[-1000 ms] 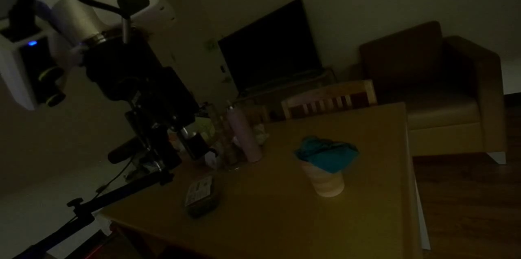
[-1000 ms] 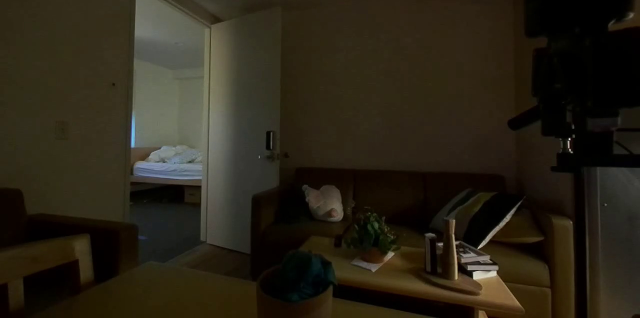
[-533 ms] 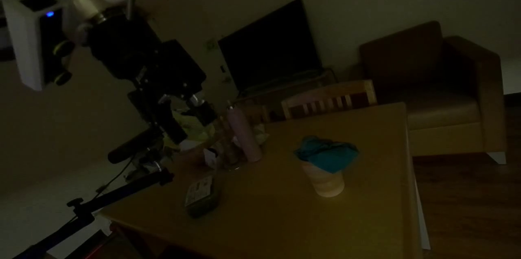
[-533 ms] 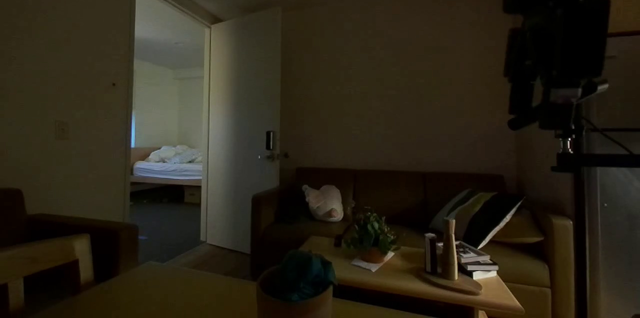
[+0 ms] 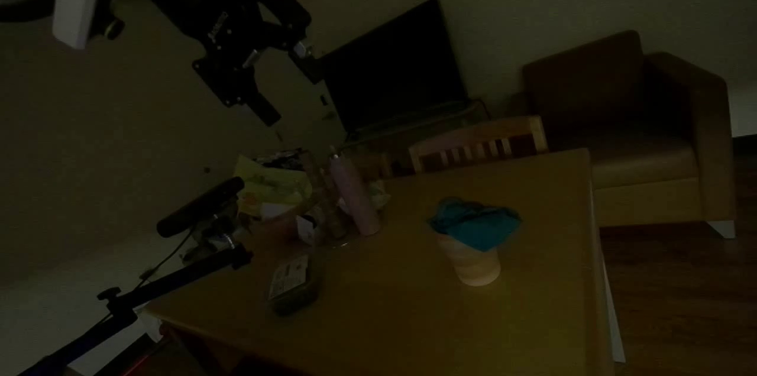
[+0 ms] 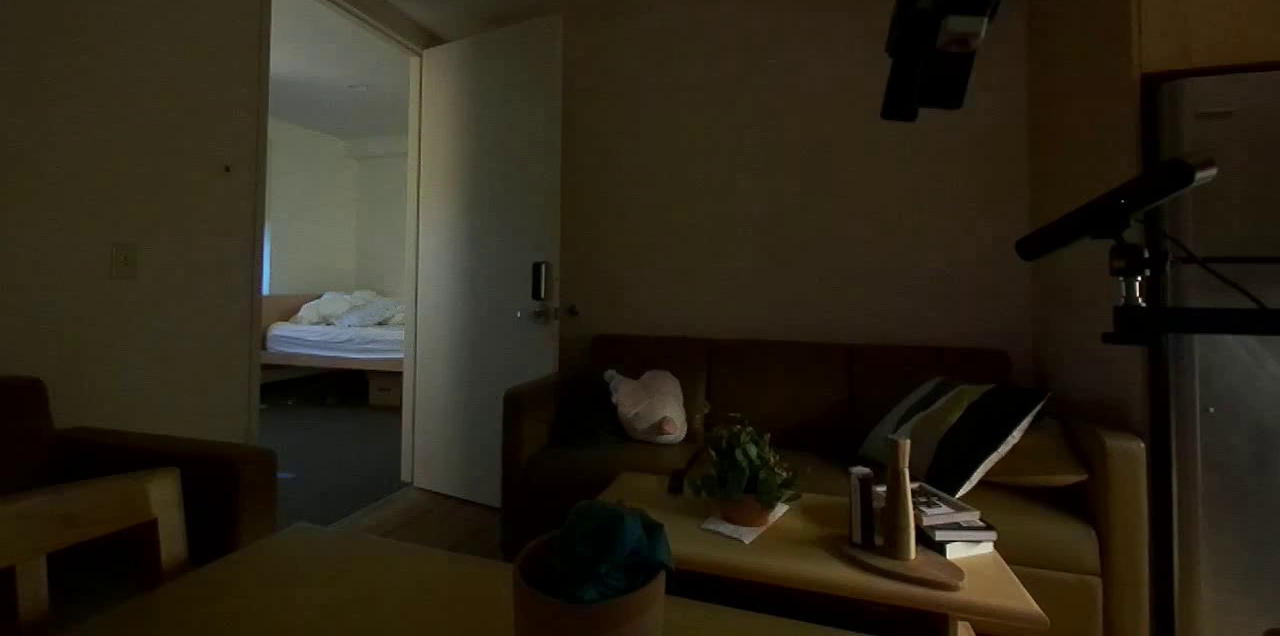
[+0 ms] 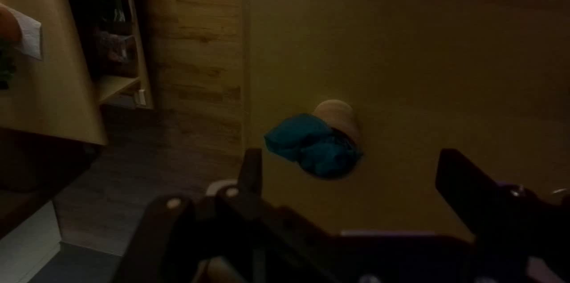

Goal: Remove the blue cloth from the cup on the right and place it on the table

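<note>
One end effector (image 5: pixel 294 96), jaws spread wide, well apart from blue cloth (image 5: pixel 480 227)

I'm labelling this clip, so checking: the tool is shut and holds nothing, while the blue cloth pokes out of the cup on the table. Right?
Not quite: the tool is open, its jaws apart, as an exterior view shows. It does hold nothing, and the blue cloth pokes out of the cup on the table.
</note>
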### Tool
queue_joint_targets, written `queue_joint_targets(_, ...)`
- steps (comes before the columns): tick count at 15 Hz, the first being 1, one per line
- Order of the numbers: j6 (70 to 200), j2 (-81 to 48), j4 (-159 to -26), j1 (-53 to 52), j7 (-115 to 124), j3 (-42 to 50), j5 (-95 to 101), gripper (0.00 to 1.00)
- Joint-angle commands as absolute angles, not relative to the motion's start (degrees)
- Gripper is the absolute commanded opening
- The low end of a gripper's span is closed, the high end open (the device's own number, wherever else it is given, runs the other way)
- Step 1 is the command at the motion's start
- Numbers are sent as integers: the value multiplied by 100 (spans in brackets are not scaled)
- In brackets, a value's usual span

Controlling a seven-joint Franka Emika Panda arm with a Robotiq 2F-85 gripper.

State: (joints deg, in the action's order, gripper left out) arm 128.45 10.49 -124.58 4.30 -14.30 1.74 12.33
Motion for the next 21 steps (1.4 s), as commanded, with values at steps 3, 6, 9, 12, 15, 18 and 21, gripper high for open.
queue_joint_targets(3,12400,121,-11233,323,-1839,296,722,100)
queue_joint_targets(6,12025,-365,-10655,345,-1830,259,689,100)
queue_joint_targets(9,12271,-240,-10925,367,-1682,246,810,100)
queue_joint_targets(12,12247,-342,-10822,370,-1683,243,807,100)
queue_joint_targets(15,12230,-420,-10752,362,-1676,237,824,100)
queue_joint_targets(18,12680,-599,-10683,353,-1528,235,918,100)
queue_joint_targets(21,13213,-861,-10558,362,-1540,236,917,100)
